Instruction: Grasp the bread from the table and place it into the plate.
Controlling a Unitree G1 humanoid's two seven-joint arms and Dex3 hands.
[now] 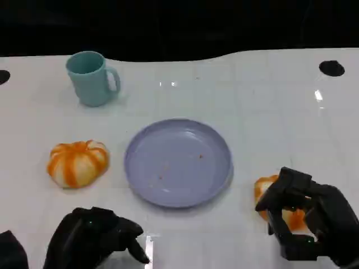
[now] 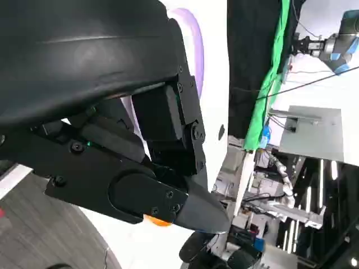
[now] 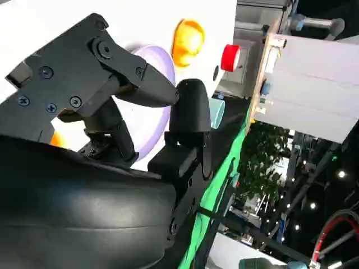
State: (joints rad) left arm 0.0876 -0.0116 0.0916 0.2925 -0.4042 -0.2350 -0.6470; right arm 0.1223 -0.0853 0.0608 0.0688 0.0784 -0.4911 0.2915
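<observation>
Your left hand (image 1: 92, 242) hovers over the near edge of the table (image 1: 269, 101), fingers curled in, holding nothing. Beyond it sits an orange-and-white pumpkin-shaped bun (image 1: 77, 162), with a teal mug (image 1: 90, 77) further back. The purple plate (image 1: 178, 161) lies in the middle. At the right, your right hand (image 1: 305, 216) has its fingers above the bread (image 1: 266, 189), just beside the plate.

I see open table (image 1: 263, 112) between right hand (image 1: 305, 221) and lilac plate (image 1: 178, 162), plate at its 10 o'clock. Teal mug (image 1: 90, 78) at plate's 11, pumpkin-shaped bun (image 1: 77, 162) at 9, both off my route.
</observation>
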